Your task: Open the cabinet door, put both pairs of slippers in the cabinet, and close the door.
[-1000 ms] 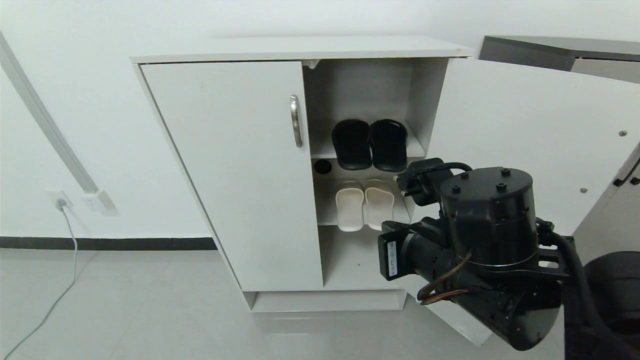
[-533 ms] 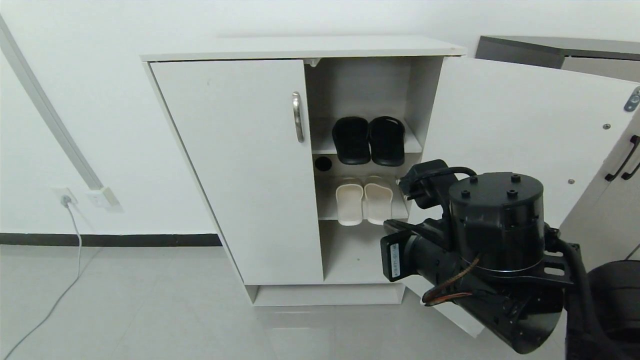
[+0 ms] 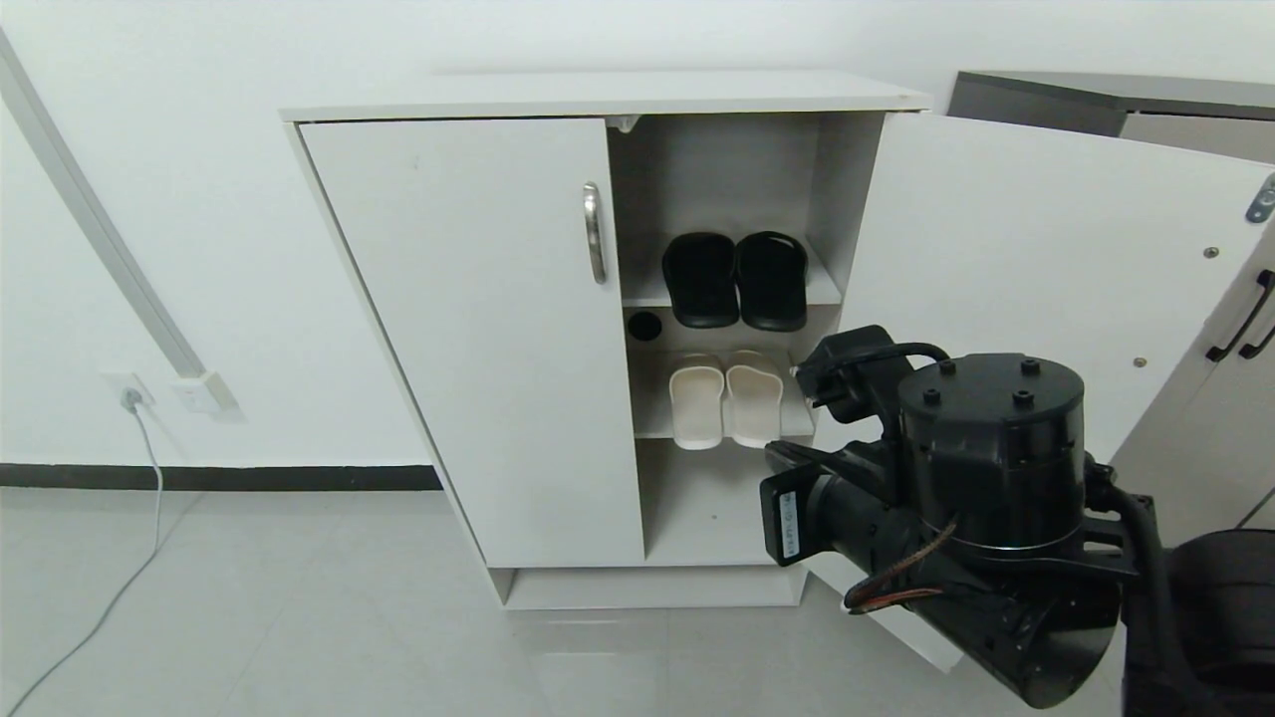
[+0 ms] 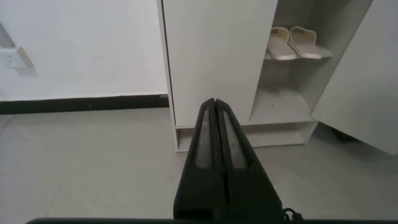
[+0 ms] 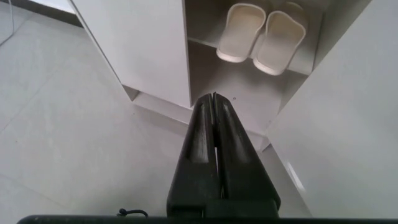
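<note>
Right arm (image 3: 986, 468) sits slightly lower vs 0.5 s ago, blocking the lower right of the cabinet (image 3: 598, 95) opening & the bottom of the open right door (image 3: 1016, 259). Black slippers (image 3: 735, 281) on upper shelf, white slippers (image 3: 725, 400) on shelf below. Right gripper (image 5: 213, 96) & left gripper (image 4: 213, 101) both closed, empty, above floor near cabinet front.

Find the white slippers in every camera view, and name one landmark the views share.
Head view: white slippers on the shelf under the black slippers.
Left wrist view: the pair on that shelf, beyond the left gripper.
Right wrist view: the pair on that shelf, beyond the right gripper.
Shared landmark: the closed cabinet door beside the open compartment.
</note>
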